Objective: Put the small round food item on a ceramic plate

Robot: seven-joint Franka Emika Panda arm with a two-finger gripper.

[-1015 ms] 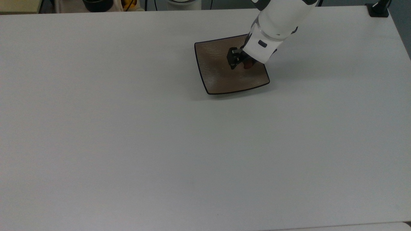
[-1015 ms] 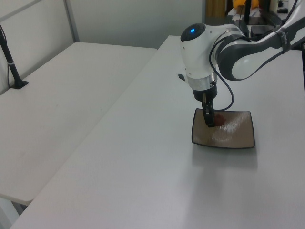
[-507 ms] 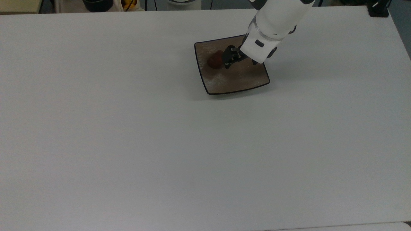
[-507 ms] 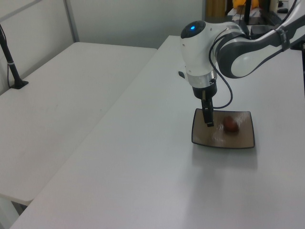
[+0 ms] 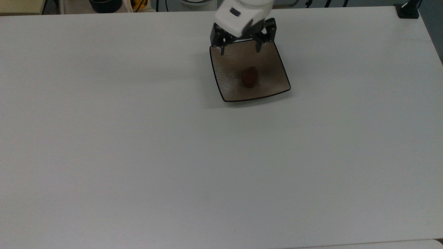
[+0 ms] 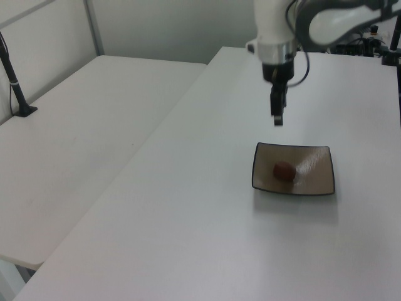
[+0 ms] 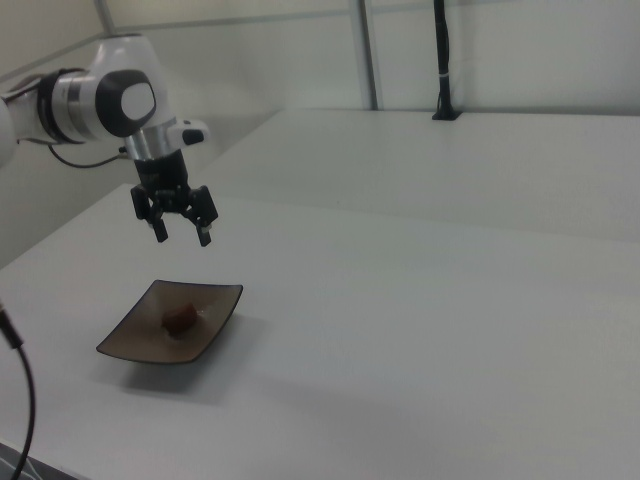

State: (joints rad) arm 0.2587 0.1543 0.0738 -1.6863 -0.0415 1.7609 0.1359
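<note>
The small round food item [image 5: 249, 77] [image 6: 283, 170] [image 7: 181, 319], a reddish-brown lump, lies near the middle of the square brown ceramic plate [image 5: 228, 62] [image 6: 316, 182] [image 7: 215, 300]. My gripper [image 5: 240, 48] [image 6: 277, 120] [image 7: 182, 236] hangs well above the plate's far edge, fingers spread wide and pointing down, with nothing between them. In the right view it is clearly raised off the plate, open.
The plate sits on a wide white table [image 5: 138, 138]. A second white table [image 6: 75, 125] adjoins it at the left view's left, with a black post [image 6: 15, 88] standing on it. Dark objects [image 5: 104, 5] line the far edge in the top view.
The gripper let go of the food item, which rolled across the plate and came to rest near its middle. The gripper then rose and drew back above the plate's far edge.
</note>
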